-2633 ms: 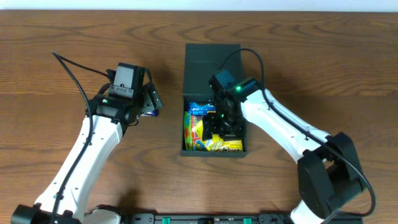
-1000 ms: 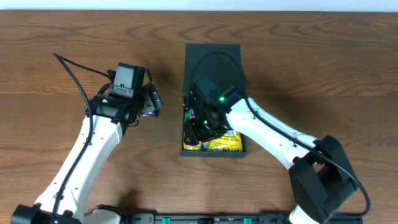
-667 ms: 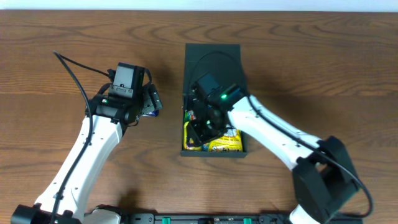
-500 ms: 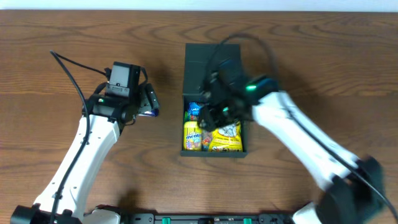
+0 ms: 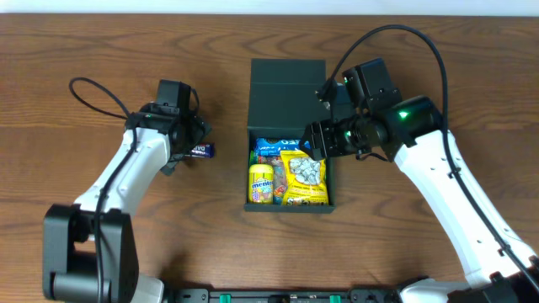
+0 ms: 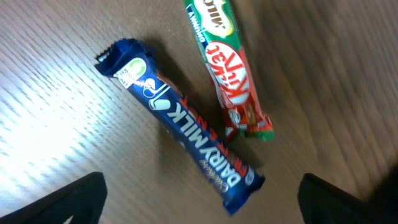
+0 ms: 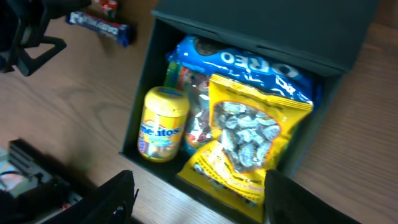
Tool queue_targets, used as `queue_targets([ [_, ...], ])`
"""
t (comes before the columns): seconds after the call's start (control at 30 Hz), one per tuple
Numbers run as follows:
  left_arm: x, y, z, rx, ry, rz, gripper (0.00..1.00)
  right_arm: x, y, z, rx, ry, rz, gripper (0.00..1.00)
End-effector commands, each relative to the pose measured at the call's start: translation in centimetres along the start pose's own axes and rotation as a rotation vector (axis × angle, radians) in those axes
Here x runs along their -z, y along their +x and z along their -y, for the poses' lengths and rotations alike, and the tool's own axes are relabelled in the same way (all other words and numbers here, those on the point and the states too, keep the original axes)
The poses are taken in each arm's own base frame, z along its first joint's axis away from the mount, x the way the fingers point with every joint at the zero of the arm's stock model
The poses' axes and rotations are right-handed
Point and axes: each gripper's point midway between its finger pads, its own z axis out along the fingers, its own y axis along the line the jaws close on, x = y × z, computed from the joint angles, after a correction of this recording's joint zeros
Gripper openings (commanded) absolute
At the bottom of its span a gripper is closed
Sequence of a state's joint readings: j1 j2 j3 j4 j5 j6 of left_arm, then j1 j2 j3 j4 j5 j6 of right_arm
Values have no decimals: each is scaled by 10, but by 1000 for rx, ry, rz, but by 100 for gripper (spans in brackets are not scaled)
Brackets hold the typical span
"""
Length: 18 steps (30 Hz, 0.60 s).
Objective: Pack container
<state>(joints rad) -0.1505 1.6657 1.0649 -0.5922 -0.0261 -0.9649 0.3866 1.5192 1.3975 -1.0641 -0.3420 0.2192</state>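
Overhead, the open dark green container (image 5: 287,84) sits mid-surface nearer the far edge; the left wrist view shows the left fingers (image 6: 71,198) apart over a Dairy Milk bar (image 6: 180,121) beside a KitKat (image 6: 231,78); the right wrist view shows the right fingers (image 7: 115,199) apart above the container's Oreo pack (image 7: 249,59), Mentos tub (image 7: 163,124) and yellow bag (image 7: 245,143).

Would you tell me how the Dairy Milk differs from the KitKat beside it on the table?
The Dairy Milk is blue; the KitKat is red with green ends. The Dairy Milk shows whole in the left wrist view; the KitKat runs off its top edge. Both lie wrapped on the table.
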Motion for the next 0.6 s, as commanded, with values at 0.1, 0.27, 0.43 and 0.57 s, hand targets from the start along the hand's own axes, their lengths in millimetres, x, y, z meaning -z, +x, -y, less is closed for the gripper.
queue_targets([
  [0.1,-18,-2,-7,161,-40,-16,85,-2,3,14,-19,61,-11,70],
  [0.27,-35,4,-16,199,-75,-76,78,-1,5,14,-22,64,-20,73],
  [0.43,-46,2,-26,219,-107,-87,73,-1,5,14,-22,64,-20,74],
  [0.57,-50,-3,-26,235,-99,-86,67,-1,5,14,-22,64,-19,76],
])
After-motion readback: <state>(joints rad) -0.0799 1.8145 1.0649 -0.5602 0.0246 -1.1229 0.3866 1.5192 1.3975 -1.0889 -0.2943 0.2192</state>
